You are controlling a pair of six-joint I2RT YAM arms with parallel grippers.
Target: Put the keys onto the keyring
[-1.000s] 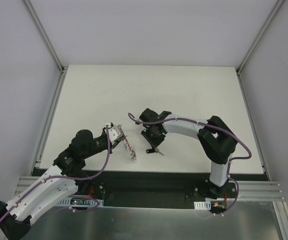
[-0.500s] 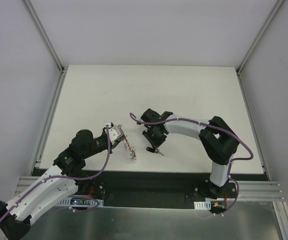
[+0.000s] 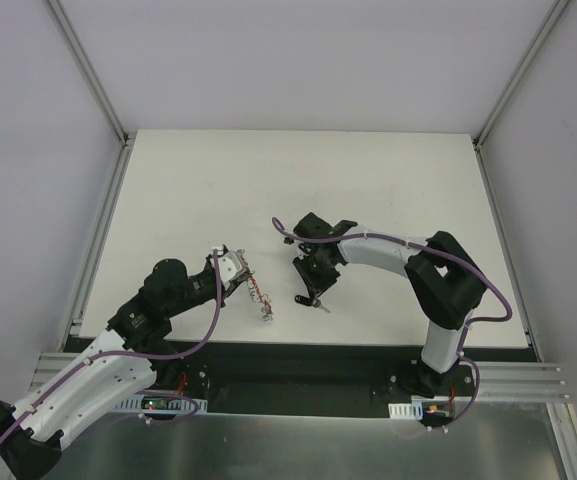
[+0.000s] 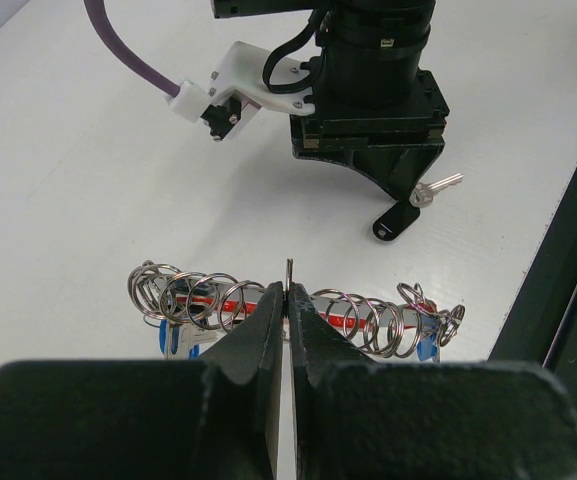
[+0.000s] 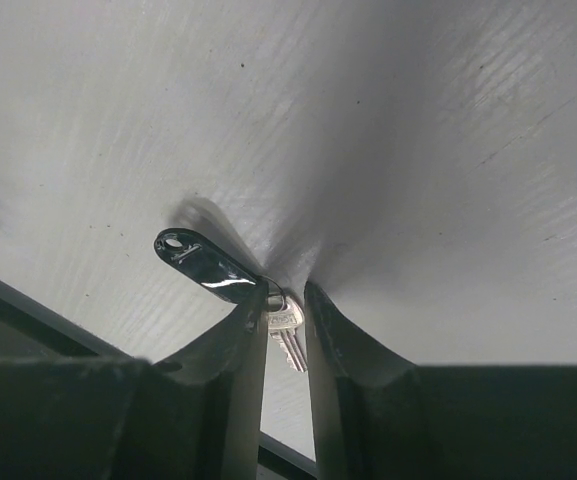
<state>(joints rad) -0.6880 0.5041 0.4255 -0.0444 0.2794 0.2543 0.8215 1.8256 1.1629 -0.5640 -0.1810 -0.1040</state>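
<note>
- I'm over a white table (image 3: pixel 298 180), matte and finely ribbed, with a black strip along its near edge.
- Pale grey walls (image 3: pixel 298 60) close it in, and metal rails (image 3: pixel 88 68) run up the corners.
- My left gripper (image 4: pixel 289 295) is pinched tight on one loop of the keyring (image 4: pixel 368 318), which lies near-left of centre.
- My right gripper (image 5: pixel 286 292) has narrow jaws straddling a key (image 5: pixel 288 345) just right of that. I can't tell if it's gripped.
- Its black tag (image 5: pixel 203 262) is tilted up off the table.

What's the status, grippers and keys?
Left gripper shut on the keyring, one ring pinched. Right gripper partly open around the silver key, black tag sticking out sideways. Key not on ring yet. Nothing between the two.
</note>
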